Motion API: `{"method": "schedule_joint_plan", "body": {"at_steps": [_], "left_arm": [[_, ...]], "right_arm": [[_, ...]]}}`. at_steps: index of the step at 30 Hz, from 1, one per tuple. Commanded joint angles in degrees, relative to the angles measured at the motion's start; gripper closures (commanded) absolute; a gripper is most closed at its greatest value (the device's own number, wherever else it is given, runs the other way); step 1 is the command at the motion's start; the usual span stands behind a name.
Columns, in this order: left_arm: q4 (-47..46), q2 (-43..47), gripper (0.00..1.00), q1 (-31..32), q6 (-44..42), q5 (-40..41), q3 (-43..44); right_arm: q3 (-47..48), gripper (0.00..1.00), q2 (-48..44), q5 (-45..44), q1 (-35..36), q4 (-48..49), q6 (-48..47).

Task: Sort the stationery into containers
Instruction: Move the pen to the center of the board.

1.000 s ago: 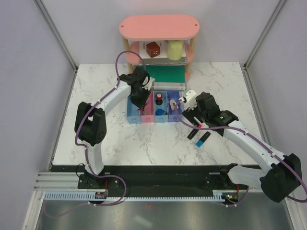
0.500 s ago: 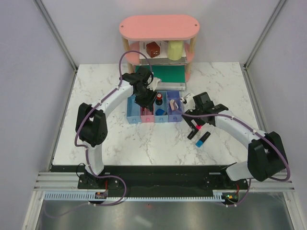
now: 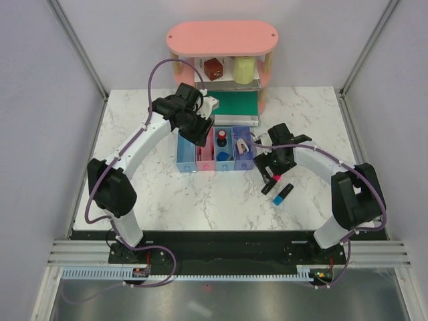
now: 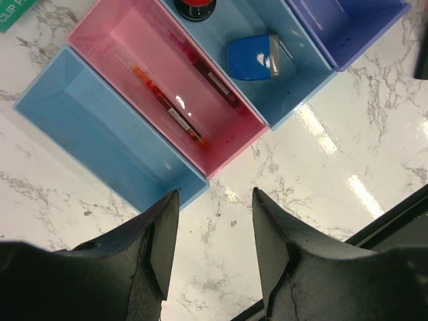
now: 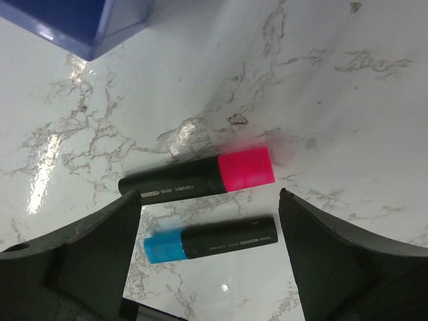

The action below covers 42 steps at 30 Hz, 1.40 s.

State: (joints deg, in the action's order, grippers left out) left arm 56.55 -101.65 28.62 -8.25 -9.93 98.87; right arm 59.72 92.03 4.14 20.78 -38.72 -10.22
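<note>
Left pincer (image 4: 214,247): jaws apart with nothing between them. It hangs above the near ends of the light blue bin (image 4: 80,127) and the pink bin (image 4: 114,40).
Right pincer (image 5: 207,200): jaws wide apart, gripping nothing, poised over the two highlighters.
Change, left: a second ago it was low over the pink bin. Now it is raised and drawn back toward the far left, and the jaws have parted.
Change, right: a second ago it sat beside the purple bin (image 4: 348,27). Now it has swung nearer, above the highlighters.
Red pen (image 4: 167,107): lies lengthwise on the floor of the pink bin, clear of the pincer.
Blue bin (image 4: 301,67): holds the blue piece (image 4: 253,58) and, at the far end, the round red-black piece (image 4: 195,7).
Beige piece (image 3: 242,142): inside the purple bin.
Highlighters: the pink-ended one (image 5: 197,180) and the blue-ended one (image 5: 210,239) lie side by side on the table (image 3: 200,194). They are close but apart, coloured ends opposite, to the right of and nearer than the purple bin.
In the way: from above, the left wrist covers the far ends of the light blue and pink bins, and the right pincer overlaps the pink-ended highlighter.
Surroundings: a green book (image 3: 234,105) lies flat just beyond the bins. The pink shelf (image 3: 221,37) stands behind it, with a brown object (image 3: 214,68) and a yellow object (image 3: 244,69) on its lower tier.
</note>
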Motion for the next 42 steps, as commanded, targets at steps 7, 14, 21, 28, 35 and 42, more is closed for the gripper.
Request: {"method": "schedule_joint_plan", "body": {"at_steps": [7,14,21,28,35,42], "left_arm": [[1.2,3.6,0.45,-0.8,-3.9,2.7,0.8],[2.4,4.0,0.45,-0.8,-4.5,2.5,2.7],[3.6,5.7,0.44,-0.8,-5.4,3.4,4.0],[3.7,7.3,0.44,-0.9,-6.6,4.8,3.1],[3.8,8.0,0.44,-0.9,-6.5,4.7,2.5],[3.8,8.9,0.44,-0.9,-6.9,5.1,1.0]], "right_arm": [[2.8,0.12,0.2,6.7,0.0,-8.0,-1.7],[2.1,0.13,2.4,7.4,-0.1,-8.4,-2.0],[3.7,0.15,6.7,7.9,0.0,-5.8,-0.9],[3.9,0.16,8.3,7.8,-0.1,-2.7,1.0],[4.3,0.21,9.7,6.4,0.0,0.2,1.4],[5.4,0.22,10.5,7.3,0.0,2.0,3.3]]}}
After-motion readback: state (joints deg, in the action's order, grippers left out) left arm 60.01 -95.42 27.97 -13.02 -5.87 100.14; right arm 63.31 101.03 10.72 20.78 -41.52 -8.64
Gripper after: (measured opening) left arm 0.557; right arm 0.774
